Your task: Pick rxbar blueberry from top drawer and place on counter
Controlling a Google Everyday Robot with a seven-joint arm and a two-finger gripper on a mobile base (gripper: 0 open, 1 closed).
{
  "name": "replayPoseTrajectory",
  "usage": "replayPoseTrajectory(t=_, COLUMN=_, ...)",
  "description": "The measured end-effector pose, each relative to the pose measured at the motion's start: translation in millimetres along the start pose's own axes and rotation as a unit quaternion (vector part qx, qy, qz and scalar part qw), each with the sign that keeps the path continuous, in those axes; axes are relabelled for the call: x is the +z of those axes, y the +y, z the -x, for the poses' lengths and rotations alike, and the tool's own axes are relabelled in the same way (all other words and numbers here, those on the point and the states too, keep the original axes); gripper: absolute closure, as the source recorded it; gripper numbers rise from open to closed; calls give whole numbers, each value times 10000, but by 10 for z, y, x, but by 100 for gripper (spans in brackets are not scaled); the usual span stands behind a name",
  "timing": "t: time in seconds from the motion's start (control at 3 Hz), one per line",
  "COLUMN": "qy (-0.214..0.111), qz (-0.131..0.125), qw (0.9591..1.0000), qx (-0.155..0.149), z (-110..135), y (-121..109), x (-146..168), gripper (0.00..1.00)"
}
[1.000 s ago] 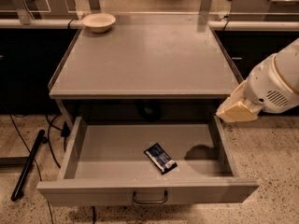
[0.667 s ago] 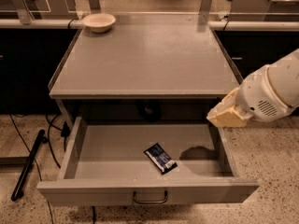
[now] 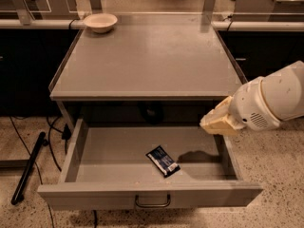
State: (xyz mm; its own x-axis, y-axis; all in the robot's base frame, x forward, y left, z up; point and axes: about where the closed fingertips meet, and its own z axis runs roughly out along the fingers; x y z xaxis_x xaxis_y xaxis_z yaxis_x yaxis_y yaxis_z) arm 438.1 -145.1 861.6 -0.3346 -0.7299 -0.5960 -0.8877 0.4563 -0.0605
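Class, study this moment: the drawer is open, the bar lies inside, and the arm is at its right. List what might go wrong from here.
1. The gripper hovers over the right wall of the top drawer, close to the front edge of the counter; moving in, it might strike either.
2. The rxbar blueberry lies flat and askew on the drawer floor, so the gripper may push it rather than grasp it.
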Motion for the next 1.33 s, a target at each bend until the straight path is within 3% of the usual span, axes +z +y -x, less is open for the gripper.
replayPoseTrajectory(t=0.67, qy=-151, qz=-121, qw=9997, qx=127, z=-48, y=90, x=538, gripper=100)
replayPoseTrajectory(t=1.33, qy=-283, qz=-250, qw=9993, qx=70, z=-81, y=103, x=1003, gripper=100)
